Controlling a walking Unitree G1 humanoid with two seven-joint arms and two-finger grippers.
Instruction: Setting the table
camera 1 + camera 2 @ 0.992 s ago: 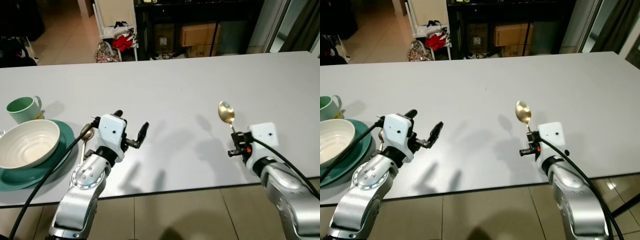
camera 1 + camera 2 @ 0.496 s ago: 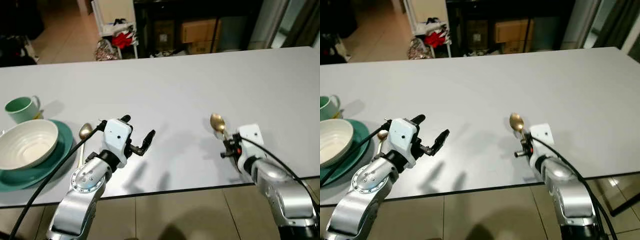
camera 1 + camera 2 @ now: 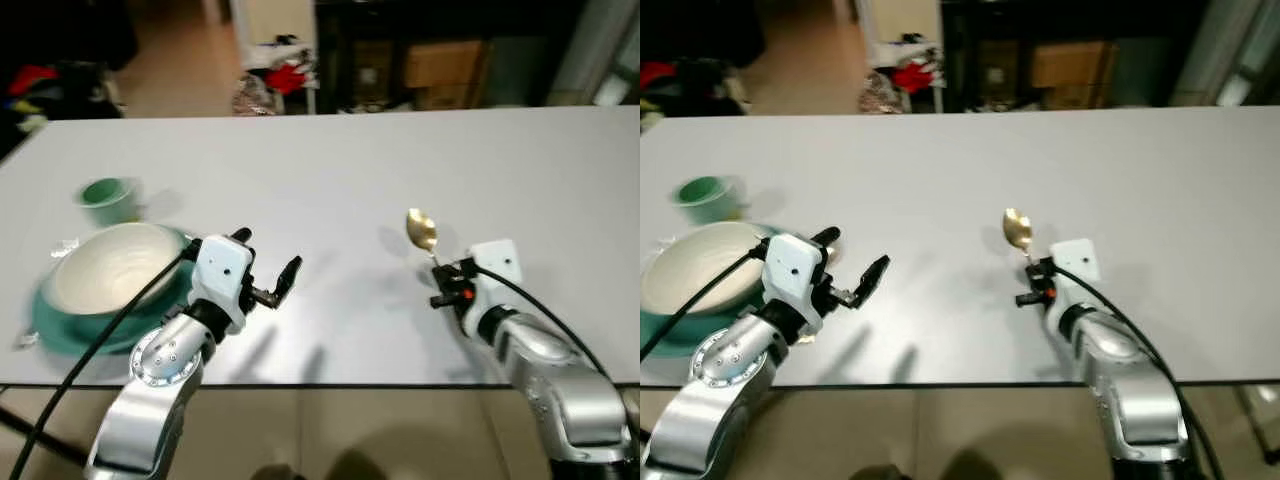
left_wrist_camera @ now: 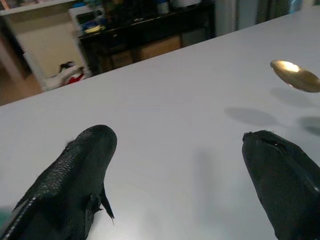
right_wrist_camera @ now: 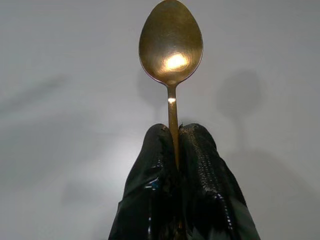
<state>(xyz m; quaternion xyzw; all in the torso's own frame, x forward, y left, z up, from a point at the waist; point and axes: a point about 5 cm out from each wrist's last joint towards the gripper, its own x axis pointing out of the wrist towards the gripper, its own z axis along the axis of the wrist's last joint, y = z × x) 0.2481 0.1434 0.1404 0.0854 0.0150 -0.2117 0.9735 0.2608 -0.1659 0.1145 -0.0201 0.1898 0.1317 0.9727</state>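
One spoon [image 5: 171,48], handle hidden in right gripper [image 5: 176,145]

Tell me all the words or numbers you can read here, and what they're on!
None can be read. The cardboard boxes under the dark shelf behind the table may carry print, but it is too blurred to make out. The gold spoon in the right gripper, the white bowl, the green mug and the left gripper show no lettering.
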